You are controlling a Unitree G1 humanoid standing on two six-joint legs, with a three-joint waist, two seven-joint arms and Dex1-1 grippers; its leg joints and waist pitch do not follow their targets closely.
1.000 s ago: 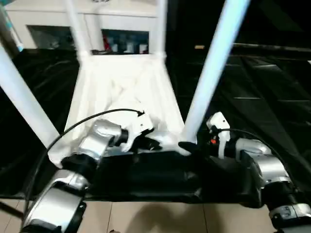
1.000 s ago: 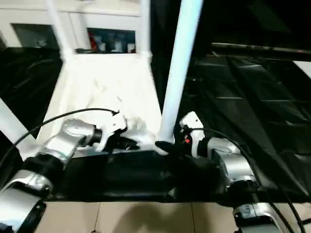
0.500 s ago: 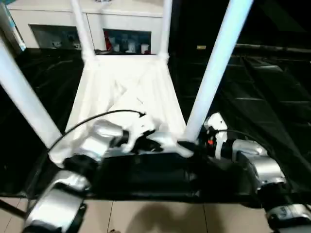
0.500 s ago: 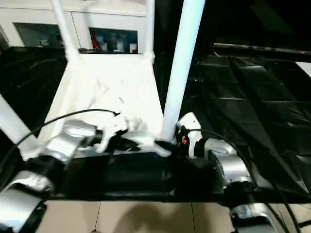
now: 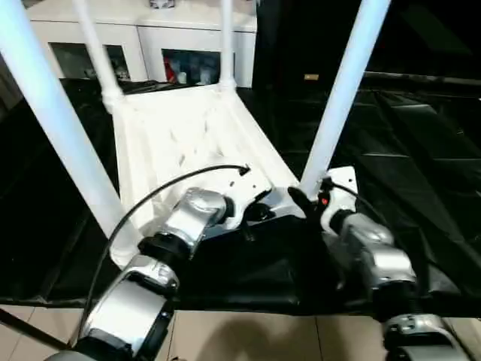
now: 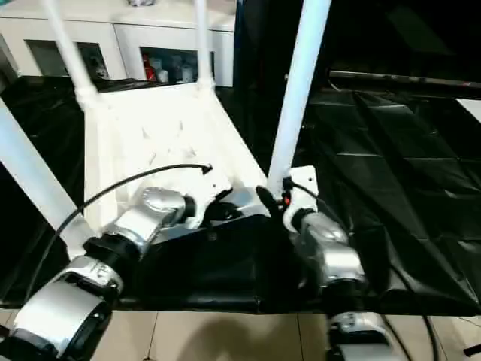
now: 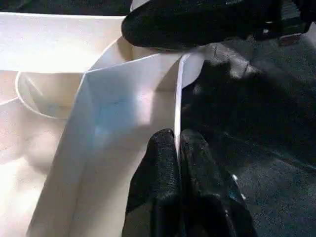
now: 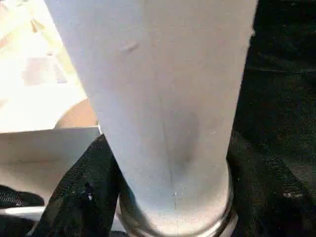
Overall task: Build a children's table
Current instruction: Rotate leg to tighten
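- Nearest us, the left end effector (image 7: pixel 177 148) has its two black fingers pressed together on the thin near rim of the children's table (image 5: pixel 184 135), pinching that white edge.
- Just beside it, the right end effector (image 5: pixel 301 201) sits at the foot of the near right leg (image 5: pixel 342 90), where the leg meets its corner socket; those fingers are closed around the leg.
- The children's table lies upside down on the black-covered tabletop (image 5: pixel 406 150), ribbed underside up, its near edge close to the tabletop's front.
- All four legs stand upright: the near left leg (image 5: pixel 60 128) rises beside the left forearm, and the two far legs (image 5: pixel 94 53) stand at the back corners.
- A black cable (image 5: pixel 165 192) arcs over the left wrist.
- Beyond it all, a white cabinet (image 5: pixel 143 37) runs along the back.
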